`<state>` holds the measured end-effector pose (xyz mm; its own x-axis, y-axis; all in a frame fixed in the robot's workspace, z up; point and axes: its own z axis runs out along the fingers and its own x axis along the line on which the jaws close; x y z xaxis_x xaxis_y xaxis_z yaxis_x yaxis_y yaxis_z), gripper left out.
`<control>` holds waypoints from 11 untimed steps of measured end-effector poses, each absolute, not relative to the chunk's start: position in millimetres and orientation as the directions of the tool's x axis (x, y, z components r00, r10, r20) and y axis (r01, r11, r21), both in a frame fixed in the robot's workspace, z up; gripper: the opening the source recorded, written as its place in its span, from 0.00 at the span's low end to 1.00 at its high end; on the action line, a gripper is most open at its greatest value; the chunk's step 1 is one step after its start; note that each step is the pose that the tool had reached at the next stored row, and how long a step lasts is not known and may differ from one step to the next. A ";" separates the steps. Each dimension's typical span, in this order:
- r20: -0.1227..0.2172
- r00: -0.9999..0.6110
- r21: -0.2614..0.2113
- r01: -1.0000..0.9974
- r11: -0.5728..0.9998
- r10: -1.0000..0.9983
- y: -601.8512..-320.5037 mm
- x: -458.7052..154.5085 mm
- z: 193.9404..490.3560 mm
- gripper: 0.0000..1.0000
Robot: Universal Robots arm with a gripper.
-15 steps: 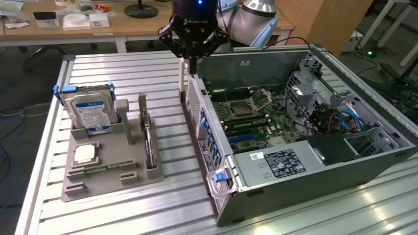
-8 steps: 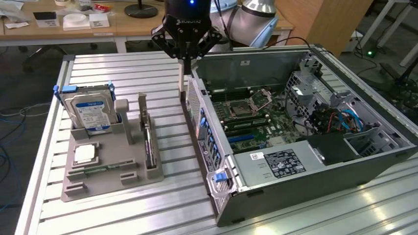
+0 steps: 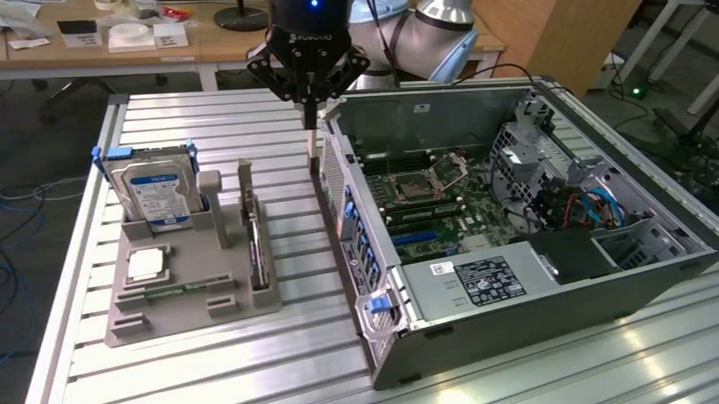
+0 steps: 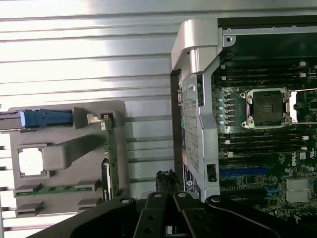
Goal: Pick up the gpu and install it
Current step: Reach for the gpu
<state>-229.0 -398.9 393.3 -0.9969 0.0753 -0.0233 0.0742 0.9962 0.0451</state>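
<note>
End effector (image 3: 311,145) fingers pressed together, hanging high over worktop (image 3: 202,118), just beside outer wall of open computer case (image 3: 584,295). Gpu (image 3: 256,248) stands on edge in grey holder (image 3: 185,320), on exterior view's left of case, apart from end effector. Blue-labelled hard drive (image 3: 157,194) upright in same holder.

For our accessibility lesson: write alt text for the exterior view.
A robot arm's gripper hangs over a slatted metal table, between an open computer case and a grey holder tray. In the tray stand the gpu on edge and a blue-labelled hard drive; a processor chip lies flat.
</note>
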 end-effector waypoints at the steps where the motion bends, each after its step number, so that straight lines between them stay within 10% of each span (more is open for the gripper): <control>1: -0.023 -0.997 0.045 0.074 0.996 0.075 -398.8 -230.5 393.3 0.11; 11: -0.023 -0.997 0.045 0.074 0.996 0.075 -398.9 -245.0 393.3 0.11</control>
<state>-245.0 -398.9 393.3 -0.9969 0.0753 -0.0233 0.0741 0.9962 0.0451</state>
